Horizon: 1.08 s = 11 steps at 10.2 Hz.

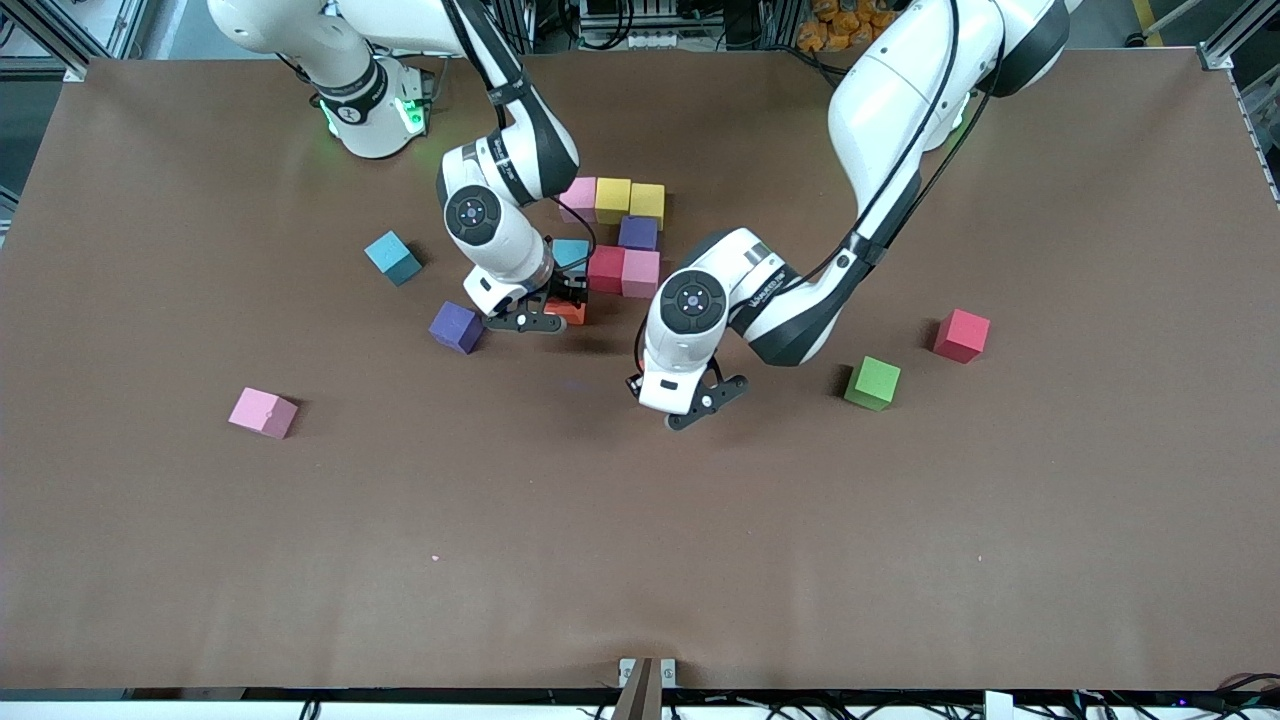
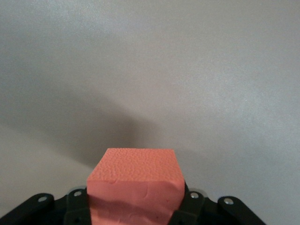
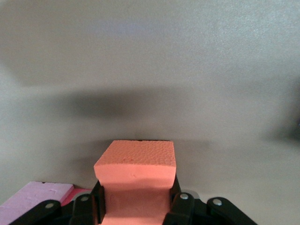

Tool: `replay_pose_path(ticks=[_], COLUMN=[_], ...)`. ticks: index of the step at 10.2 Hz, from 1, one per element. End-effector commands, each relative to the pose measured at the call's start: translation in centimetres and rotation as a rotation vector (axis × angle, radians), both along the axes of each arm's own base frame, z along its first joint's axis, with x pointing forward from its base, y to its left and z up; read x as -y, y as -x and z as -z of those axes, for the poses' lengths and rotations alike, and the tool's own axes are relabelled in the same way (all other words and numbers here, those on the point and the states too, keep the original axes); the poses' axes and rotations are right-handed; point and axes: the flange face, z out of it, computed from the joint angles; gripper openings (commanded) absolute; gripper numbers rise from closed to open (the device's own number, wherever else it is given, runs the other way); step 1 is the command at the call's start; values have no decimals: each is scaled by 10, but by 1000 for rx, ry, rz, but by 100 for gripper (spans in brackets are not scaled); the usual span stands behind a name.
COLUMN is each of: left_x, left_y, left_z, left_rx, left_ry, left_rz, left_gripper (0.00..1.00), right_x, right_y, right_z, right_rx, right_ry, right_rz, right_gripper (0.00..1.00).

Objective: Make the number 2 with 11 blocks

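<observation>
The started number 2 lies mid-table: a row of pink (image 1: 578, 197), yellow (image 1: 612, 198) and yellow (image 1: 647, 202) blocks, a purple block (image 1: 637, 232) under it, then cyan (image 1: 572, 252), red (image 1: 606, 268) and pink (image 1: 641, 272). My right gripper (image 1: 548, 312) is shut on an orange block (image 3: 136, 176), low beside the cyan block on its side nearer the front camera. My left gripper (image 1: 690, 405) is shut on another orange block (image 2: 135, 185) above bare table, toward the front camera from the figure.
Loose blocks lie around: cyan (image 1: 392, 257), purple (image 1: 457, 326) and pink (image 1: 263, 412) toward the right arm's end, green (image 1: 872, 383) and red (image 1: 961, 335) toward the left arm's end. The brown table (image 1: 640, 560) runs wide toward the front camera.
</observation>
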Motion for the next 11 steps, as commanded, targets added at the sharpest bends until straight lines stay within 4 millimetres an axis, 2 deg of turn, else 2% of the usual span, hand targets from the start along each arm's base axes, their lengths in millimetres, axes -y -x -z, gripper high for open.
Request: replay_pose_path(ticks=[1, 6, 7, 9, 11], left_x=[-2, -1, 0, 0, 0], left_y=[4, 5, 6, 6, 6], left_z=[-7, -7, -7, -7, -7], left_rx=[-15, -17, -16, -16, -17], left_ry=[2, 3, 2, 2, 3], left_rz=[15, 14, 15, 16, 14], left_gripper=[29, 29, 29, 29, 29], right_x=[5, 2, 3, 4, 5], right_y=[13, 16, 15, 15, 14], right_z=[-4, -4, -4, -1, -1], right_rx=[-12, -12, -13, -14, -15], right_ry=[5, 4, 5, 9, 10], right_rz=[10, 5, 6, 6, 9], right_gripper=[28, 28, 34, 65, 86])
